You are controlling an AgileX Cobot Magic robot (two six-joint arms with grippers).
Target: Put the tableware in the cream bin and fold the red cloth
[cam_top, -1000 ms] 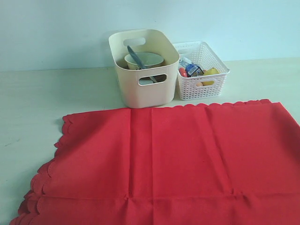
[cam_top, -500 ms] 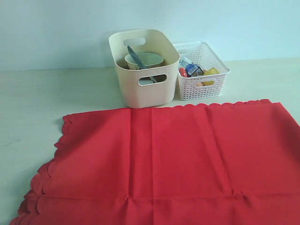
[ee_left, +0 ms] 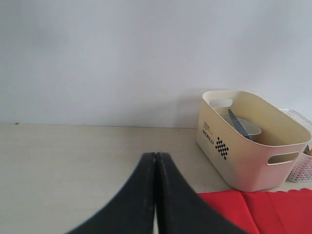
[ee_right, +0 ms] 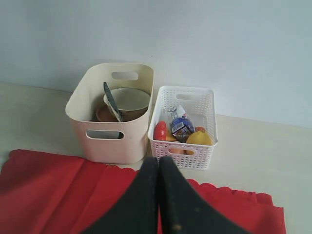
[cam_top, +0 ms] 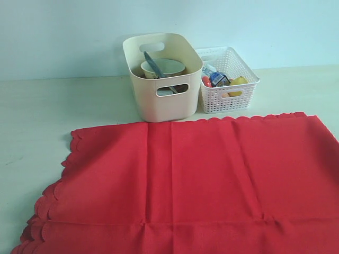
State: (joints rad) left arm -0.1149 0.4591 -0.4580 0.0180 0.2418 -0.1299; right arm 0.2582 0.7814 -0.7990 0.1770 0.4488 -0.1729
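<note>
Though pale, tabletop (cam_top: 47, 106) below bluish wall (cam_top: 63, 32)

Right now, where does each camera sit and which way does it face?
Exterior view: off the arms, facing across the red cloth to the cream bin and white basket; no robot part shows.
Left wrist view: on that arm, past the shut left tool toward the cream bin.
Right wrist view: on that arm, past the shut right tool toward both containers.
Shared: all show the cream bin and red cloth.
</note>
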